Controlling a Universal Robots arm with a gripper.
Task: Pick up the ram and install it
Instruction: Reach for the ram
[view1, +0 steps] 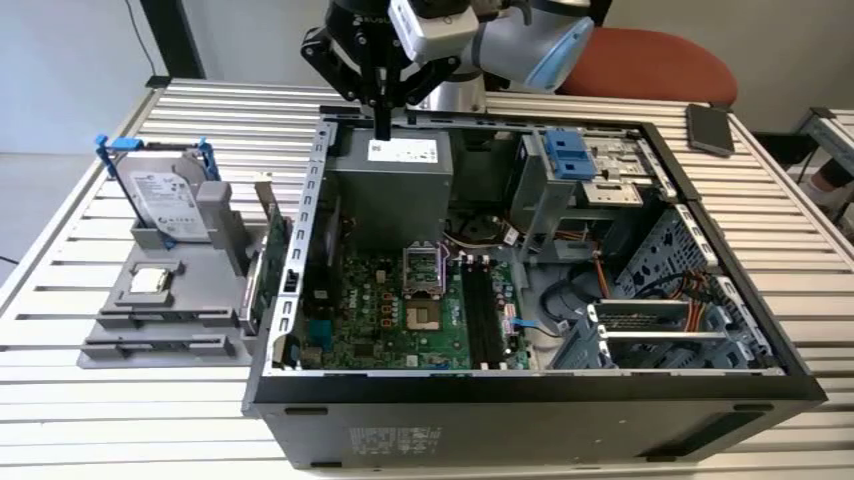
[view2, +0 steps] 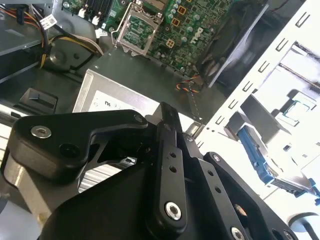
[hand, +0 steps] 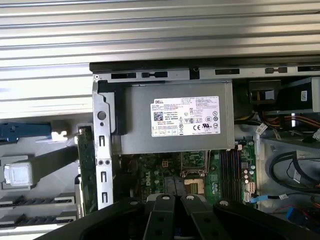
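Note:
My gripper (view1: 384, 128) hangs shut over the far end of the open computer case (view1: 280, 330), just above the grey power supply (view1: 390, 190). Nothing shows between its fingers (view2: 168, 131). The motherboard (view1: 400, 310) lies in the case floor, with long black memory slots (view1: 481, 312) to the right of the processor socket. The same slots (hand: 231, 170) appear in the first wrist view. Green boards (view1: 276, 255) stand on edge in a grey holder (view1: 160, 320) at the exterior view's left of the case. I cannot tell the ram apart among them.
A silver hard drive with blue rails (view1: 167, 200) stands upright in the holder. Drive bays (view1: 574, 165), orange cables and a metal cage (view1: 654, 325) fill the case's right side. A dark phone (view1: 710, 128) lies on the slatted table, and a red chair (view1: 661, 65) stands behind it.

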